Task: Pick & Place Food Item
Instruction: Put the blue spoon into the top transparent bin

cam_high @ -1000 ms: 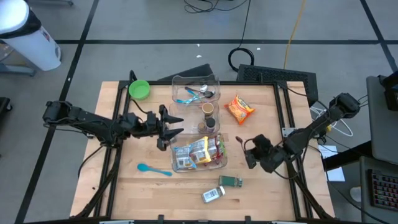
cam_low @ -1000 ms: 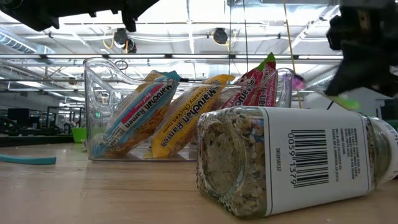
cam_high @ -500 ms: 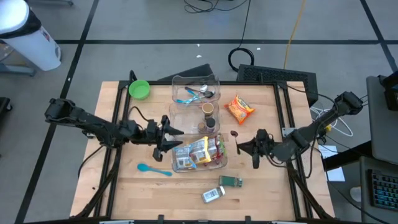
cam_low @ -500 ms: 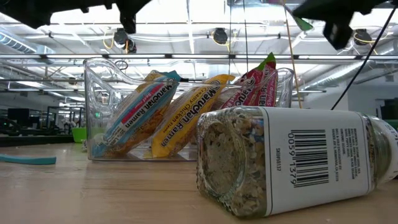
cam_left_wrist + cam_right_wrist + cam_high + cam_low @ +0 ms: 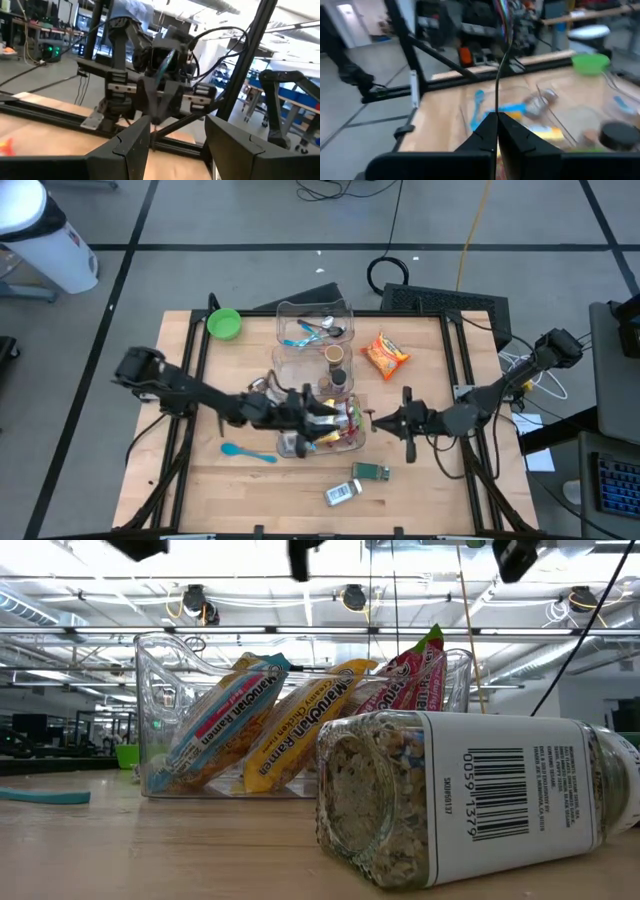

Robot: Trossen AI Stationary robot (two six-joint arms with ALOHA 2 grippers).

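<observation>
Left claw (image 5: 318, 412), fingers apart and empty, hovers over the noodle bin (image 5: 291, 443); reaching stage, level toward the utensil in the right claw. Right claw (image 5: 372, 420) is closed.

The table (image 5: 300, 480) is viewed from straight overhead. A level, table-height view is taken close behind a jar (image 5: 470, 800), with the bin (image 5: 160, 710) shared with the overhead view.

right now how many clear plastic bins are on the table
3, running front to back down the middle. The nearest clear bin holds ramen packets, under the left gripper. The middle bin holds dark-lidded jars. The far bin holds utensils.
</observation>
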